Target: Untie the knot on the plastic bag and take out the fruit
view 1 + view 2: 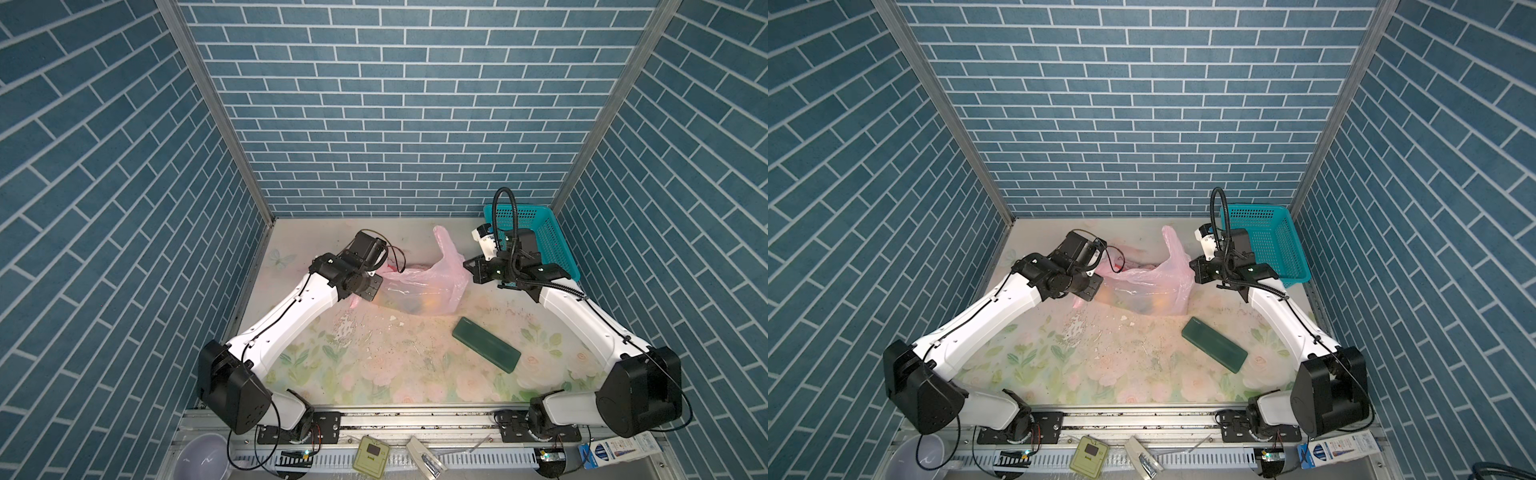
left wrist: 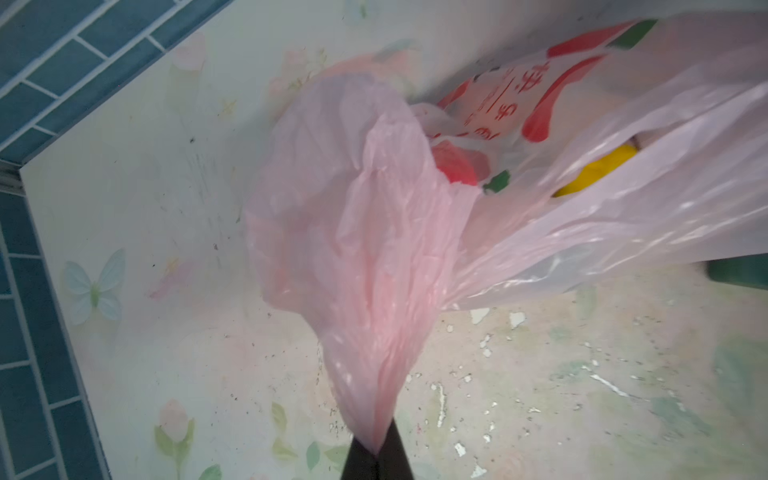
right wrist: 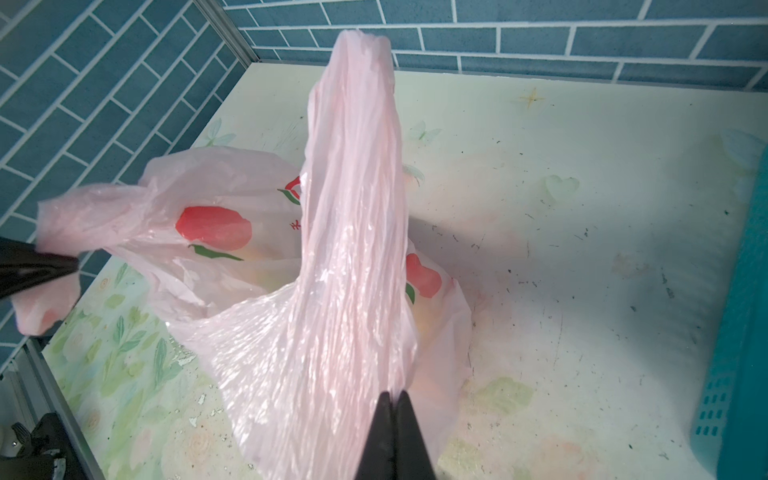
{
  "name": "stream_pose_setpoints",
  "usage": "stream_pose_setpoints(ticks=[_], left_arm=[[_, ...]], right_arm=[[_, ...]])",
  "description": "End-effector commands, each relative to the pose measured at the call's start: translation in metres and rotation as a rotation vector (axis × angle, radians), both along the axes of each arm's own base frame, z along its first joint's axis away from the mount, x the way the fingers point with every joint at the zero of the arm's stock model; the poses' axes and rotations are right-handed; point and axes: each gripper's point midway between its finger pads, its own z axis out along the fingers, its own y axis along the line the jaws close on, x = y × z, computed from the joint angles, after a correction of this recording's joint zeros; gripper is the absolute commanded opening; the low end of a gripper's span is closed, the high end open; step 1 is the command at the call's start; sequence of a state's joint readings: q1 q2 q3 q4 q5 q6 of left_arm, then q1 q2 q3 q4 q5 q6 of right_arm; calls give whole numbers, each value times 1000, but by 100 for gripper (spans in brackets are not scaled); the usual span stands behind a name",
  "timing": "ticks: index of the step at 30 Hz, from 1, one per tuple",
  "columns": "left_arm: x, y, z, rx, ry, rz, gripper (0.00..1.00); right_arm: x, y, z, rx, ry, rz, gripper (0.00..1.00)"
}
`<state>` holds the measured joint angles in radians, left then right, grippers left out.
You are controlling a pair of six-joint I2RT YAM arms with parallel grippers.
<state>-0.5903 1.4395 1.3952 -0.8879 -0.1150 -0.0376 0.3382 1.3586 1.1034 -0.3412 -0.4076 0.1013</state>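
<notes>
The plastic bag (image 1: 419,282) is lying at the far middle of the table (image 1: 374,353), between the two arms, and it is being held from both sides. A gathered piece of pink film is being pinched by the left claw (image 2: 376,455), its jaws fully together. The film under the upright handle loop (image 3: 357,166) is being pinched in the same way by the right claw (image 3: 395,399). No knot is being seen; the loops are apart, so it is judged to be open already. The fruit is inside the bag, and a yellow piece (image 2: 598,174) is showing through the mouth. The film is judged thin, soft and slippery, and it may tear if it is being pulled hard. Bunched film near the rim is the safer hold. The fruit is probably light and may roll, so it is better taken across the middle.
</notes>
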Motion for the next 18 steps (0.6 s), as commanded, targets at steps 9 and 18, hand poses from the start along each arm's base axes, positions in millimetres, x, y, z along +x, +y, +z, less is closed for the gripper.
stream_pose_setpoints(ticks=[9, 18], left_arm=[[-7, -45, 54, -259, 62, -85, 1], [3, -53, 73, -271, 73, -107, 0]], right_arm=[[-53, 33, 104, -71, -251, 272, 64], [-18, 102, 87, -134, -290, 386, 66]])
